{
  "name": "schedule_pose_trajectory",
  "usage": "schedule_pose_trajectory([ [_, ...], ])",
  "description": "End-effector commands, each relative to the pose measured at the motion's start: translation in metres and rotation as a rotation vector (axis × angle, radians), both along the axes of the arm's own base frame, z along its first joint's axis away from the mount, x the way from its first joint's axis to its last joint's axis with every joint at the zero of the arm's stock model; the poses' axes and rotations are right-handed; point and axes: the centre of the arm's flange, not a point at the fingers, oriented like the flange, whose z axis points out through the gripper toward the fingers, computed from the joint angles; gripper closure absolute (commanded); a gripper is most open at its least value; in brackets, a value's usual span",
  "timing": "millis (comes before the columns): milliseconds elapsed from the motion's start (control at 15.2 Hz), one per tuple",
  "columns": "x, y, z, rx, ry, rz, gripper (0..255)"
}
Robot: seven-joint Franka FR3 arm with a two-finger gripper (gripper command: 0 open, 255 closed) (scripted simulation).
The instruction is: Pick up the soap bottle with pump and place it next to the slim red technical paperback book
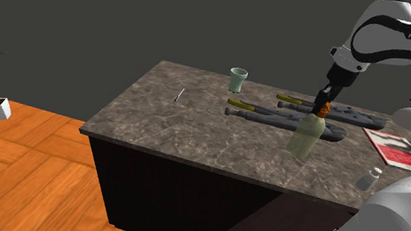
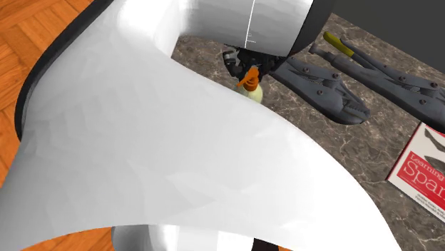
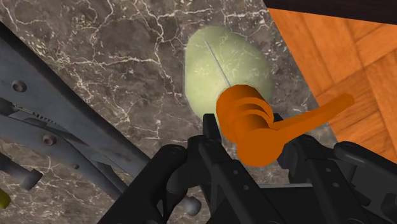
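While the gripper [image 1: 326, 93] hangs nose-down over the marble-patterned counter [image 1: 169, 126], its two black fingers are clamped on the orange pump [image 3: 251, 124] of the soap bottle [image 1: 306, 136], one on each side of the collar. The bottle hangs below them. Its long axis is near vertical with a slight lean, the base swung a little toward the shoulder view's left. Whether the base is off the counter or just touching it, cannot tell. The key relation is that the book [image 1: 395, 150] lies well apart from the bottle, toward the shoulder view's right, flat near the counter's right end. In the second exterior view it sits at the lower right. The jaw end of the big grey pliers [image 1: 279, 117] lies between bottle and book, so in my judgement the carry needs to go rightward over or in front of it. A small white bottle [image 1: 369, 178] stands near the book at the front edge and is likely worth avoiding at set-down. The bottle body is pale green, rounded and plump, narrowing toward the neck. The pump is bright orange with a ribbed collar and a long thin spout. In the wrist view the spout points out toward the wooden floor [image 3: 343, 57] beyond the counter edge. The book cover is red and white.
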Motion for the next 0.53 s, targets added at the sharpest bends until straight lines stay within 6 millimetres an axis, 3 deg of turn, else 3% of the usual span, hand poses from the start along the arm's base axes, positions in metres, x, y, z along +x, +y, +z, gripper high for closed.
schedule_pose_trajectory([
  [0,0.0,0.0,0.012,0.0,0.0,0.0,255],
  [462,0.0,0.0,0.049,0.0,0.0,0.0,255],
])
